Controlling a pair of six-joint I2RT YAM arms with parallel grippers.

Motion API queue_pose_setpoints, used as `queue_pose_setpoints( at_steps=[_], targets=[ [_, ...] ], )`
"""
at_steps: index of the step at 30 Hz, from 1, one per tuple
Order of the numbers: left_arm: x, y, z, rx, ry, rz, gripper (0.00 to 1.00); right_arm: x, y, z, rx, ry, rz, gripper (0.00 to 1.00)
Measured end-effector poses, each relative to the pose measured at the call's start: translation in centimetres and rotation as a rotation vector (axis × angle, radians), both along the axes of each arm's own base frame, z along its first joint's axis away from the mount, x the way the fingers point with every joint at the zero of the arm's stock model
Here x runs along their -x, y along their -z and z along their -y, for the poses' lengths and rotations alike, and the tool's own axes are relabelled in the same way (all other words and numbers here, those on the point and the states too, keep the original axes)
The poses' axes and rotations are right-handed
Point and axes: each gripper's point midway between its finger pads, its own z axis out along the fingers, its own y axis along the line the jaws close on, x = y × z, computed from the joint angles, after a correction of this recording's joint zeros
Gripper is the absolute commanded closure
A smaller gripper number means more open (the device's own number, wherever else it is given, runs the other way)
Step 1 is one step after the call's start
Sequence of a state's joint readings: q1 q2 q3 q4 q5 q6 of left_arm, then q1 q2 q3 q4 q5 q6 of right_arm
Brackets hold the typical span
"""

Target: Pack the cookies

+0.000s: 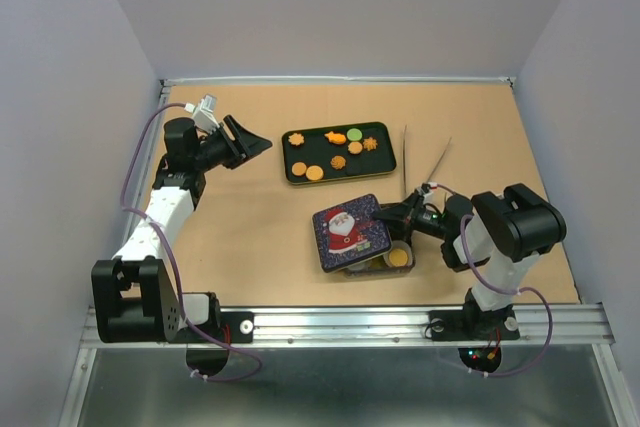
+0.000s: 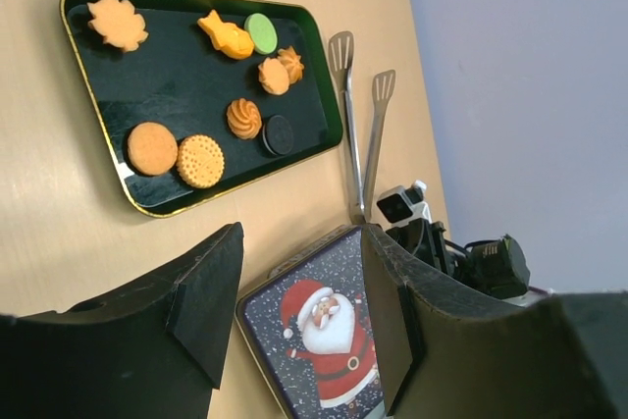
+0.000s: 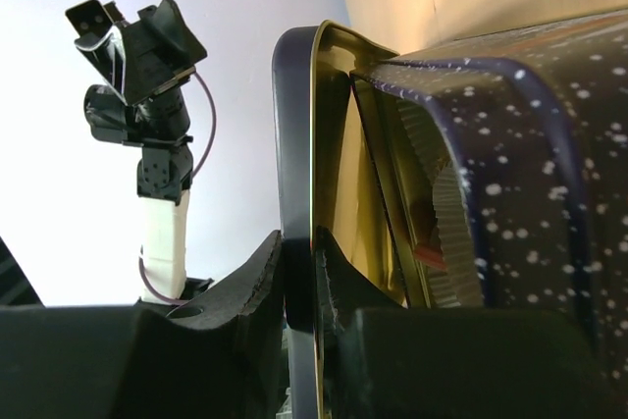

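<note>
The brown table [image 1: 250,237] carries all items. Near its centre-right stands a tin [image 1: 368,269]. Its Santa-printed lid [image 1: 348,230] lies skewed over the tin, leaving the tin's near-right corner uncovered. Behind the tin lies a black, gold-rimmed tray [image 2: 177,76]. To the right of the tray lie metal tongs [image 2: 345,115], arms spread. The cookies [image 2: 200,160] rest on the tray: 9 pieces, mostly orange, 1 green, 1 dark. 1 more round orange piece [image 1: 400,257] shows in the tin's uncovered corner. The left gripper [image 2: 302,242] hovers left of the tray, fingers apart, holding nothing. The right gripper [image 3: 299,252] is clamped on the lid's rim.
</note>
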State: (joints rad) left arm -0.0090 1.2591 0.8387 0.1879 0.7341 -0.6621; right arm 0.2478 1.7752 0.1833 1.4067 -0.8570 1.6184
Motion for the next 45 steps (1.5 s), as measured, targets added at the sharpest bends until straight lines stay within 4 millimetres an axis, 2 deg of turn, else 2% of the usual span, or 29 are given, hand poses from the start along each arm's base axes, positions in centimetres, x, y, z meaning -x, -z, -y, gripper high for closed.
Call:
queue_pose_setpoints(
  at_steps=[13,19,22,25,27,33,35,36,37,39,42,44,45],
  targets=[
    [0.1,1.0,-0.4,-0.032,-0.012,-0.023,0.39,-1.0,-0.7,-0.6,-0.002,-0.017,0.034,1.00],
    [0.1,0.6,-0.6,-0.055,-0.020,-0.016,0.40,-0.5,-1.3,-3.3,0.002,-0.075,0.078,0.99],
    [0.0,-0.3,-0.7,-0.063,-0.025,0.008,0.40,-1.7,-3.0,-4.9,-0.019,-0.096,0.135,1.00],
    [-0.1,-1.3,-0.8,-0.069,-0.031,0.036,0.40,-4.0,-5.7,-6.1,-0.054,-0.092,0.197,0.99],
    [0.1,-2.0,-0.9,-0.078,-0.033,0.051,0.40,-6.0,-8.6,-6.8,-0.095,-0.080,0.267,1.00],
    [1.0,-4.3,-1.3,-0.120,-0.037,0.090,0.40,-9.8,-14.9,-7.4,-0.177,-0.042,0.398,1.00],
    [1.7,-4.9,-1.2,-0.135,-0.035,0.105,0.40,-11.2,-16.2,-6.3,-0.185,-0.010,0.435,0.99],
    [2.4,-5.2,-0.7,-0.144,-0.021,0.113,0.40,-12.5,-16.8,-4.8,-0.182,0.033,0.454,0.99],
    [2.7,-5.3,-0.4,-0.147,-0.012,0.115,0.40,-13.0,-17.0,-4.2,-0.180,0.050,0.458,1.00],
    [4.0,-5.2,1.3,-0.154,0.035,0.123,0.40,-15.2,-17.3,-0.7,-0.166,0.133,0.462,0.99],
    [6.2,-3.5,4.5,-0.175,0.116,0.101,0.41,-17.7,-17.9,5.1,-0.143,0.263,0.467,1.00],
    [8.1,-1.4,7.0,-0.193,0.189,0.059,0.43,-18.5,-18.9,8.7,-0.131,0.342,0.481,1.00],
    [8.7,-0.5,7.7,-0.200,0.210,0.043,0.44,-18.5,-19.6,9.9,-0.127,0.368,0.498,1.00]
  ],
)
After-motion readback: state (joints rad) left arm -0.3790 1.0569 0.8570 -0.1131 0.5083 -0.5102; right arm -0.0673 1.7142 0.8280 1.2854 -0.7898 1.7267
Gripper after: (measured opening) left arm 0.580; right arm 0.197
